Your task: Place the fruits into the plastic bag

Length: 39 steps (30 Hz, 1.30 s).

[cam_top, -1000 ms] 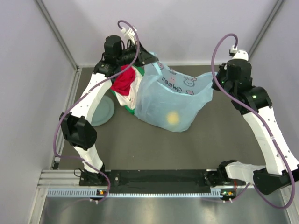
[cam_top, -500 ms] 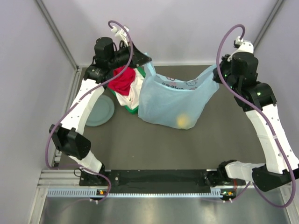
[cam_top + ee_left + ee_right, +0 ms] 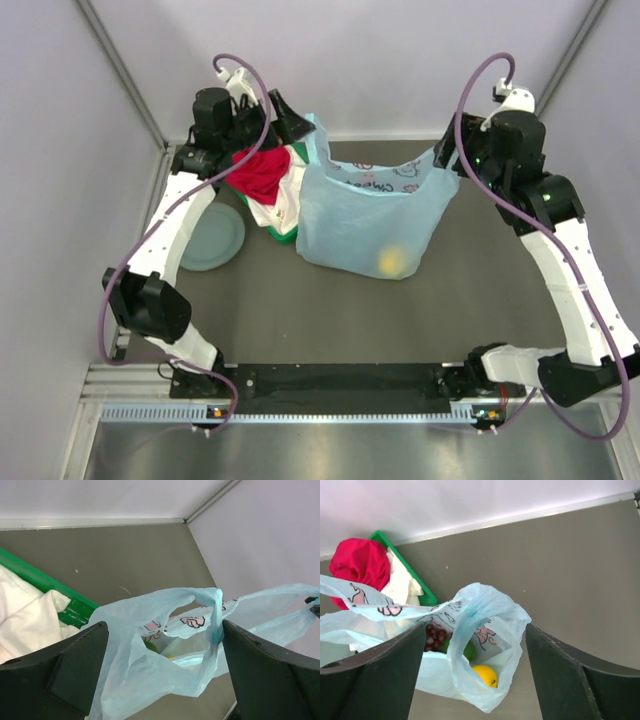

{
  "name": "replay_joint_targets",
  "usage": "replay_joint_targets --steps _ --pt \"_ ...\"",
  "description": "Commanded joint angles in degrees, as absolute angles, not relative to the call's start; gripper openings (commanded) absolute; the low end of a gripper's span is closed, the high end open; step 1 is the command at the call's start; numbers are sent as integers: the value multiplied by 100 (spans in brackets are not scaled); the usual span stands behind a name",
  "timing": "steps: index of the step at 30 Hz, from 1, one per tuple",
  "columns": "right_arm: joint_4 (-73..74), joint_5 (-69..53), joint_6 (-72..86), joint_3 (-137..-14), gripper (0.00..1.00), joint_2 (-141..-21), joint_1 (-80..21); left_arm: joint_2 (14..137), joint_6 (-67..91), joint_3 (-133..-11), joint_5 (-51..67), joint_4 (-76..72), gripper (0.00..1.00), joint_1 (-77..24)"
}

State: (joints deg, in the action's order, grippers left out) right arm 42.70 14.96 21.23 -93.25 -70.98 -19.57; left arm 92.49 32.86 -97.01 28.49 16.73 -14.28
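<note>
The light-blue plastic bag [image 3: 362, 215] stands on the grey table between my two arms, with its handles up. A yellow citrus [image 3: 391, 261] shows through its wall. My left gripper [image 3: 296, 124] is open at the bag's left handle [image 3: 217, 616], which hangs loose between the wide jaws, close to the right finger [image 3: 272, 677]. My right gripper [image 3: 447, 155] is open too, with the other handle loop [image 3: 485, 607] slack between its fingers. Looking down into the bag I see the citrus [image 3: 486, 675], a green fruit [image 3: 469, 650] and dark red grapes [image 3: 435, 634].
A green tray [image 3: 284, 232] of red and white cloths [image 3: 262, 172] stands against the bag's left side. A round grey-green plate [image 3: 212, 238] lies left of the tray. Enclosure walls stand close behind and beside both arms.
Both grippers have gone from shut to wide open, letting go of the bag's handles. The left arm drew back and left. The bag stays upright where it was.
</note>
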Motion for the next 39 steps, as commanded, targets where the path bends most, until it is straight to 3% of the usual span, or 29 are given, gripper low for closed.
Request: replay_joint_targets --steps 1,10,15,21,30,39 --pt "3859 1345 1890 -9352 83 -6882 -1907 8859 3138 -9650 2585 1283 99 -1389" --pt "3128 1810 1934 -9544 93 -6696 -1855 8051 3129 -8842 1495 335 99 -1020" --pt "3963 1460 2494 -10194 93 -7259 -1047 8173 3260 -8990 1573 412 99 -678" --pt "3735 985 3059 -10011 92 -7207 199 8455 3788 -9097 1389 932 99 349" --pt "2831 1626 2944 -7762 92 -6268 536 8033 3111 -8517 378 1458 99 554" --pt "2681 1617 3225 -7286 91 -6284 545 7725 3024 -8148 176 1090 99 554"
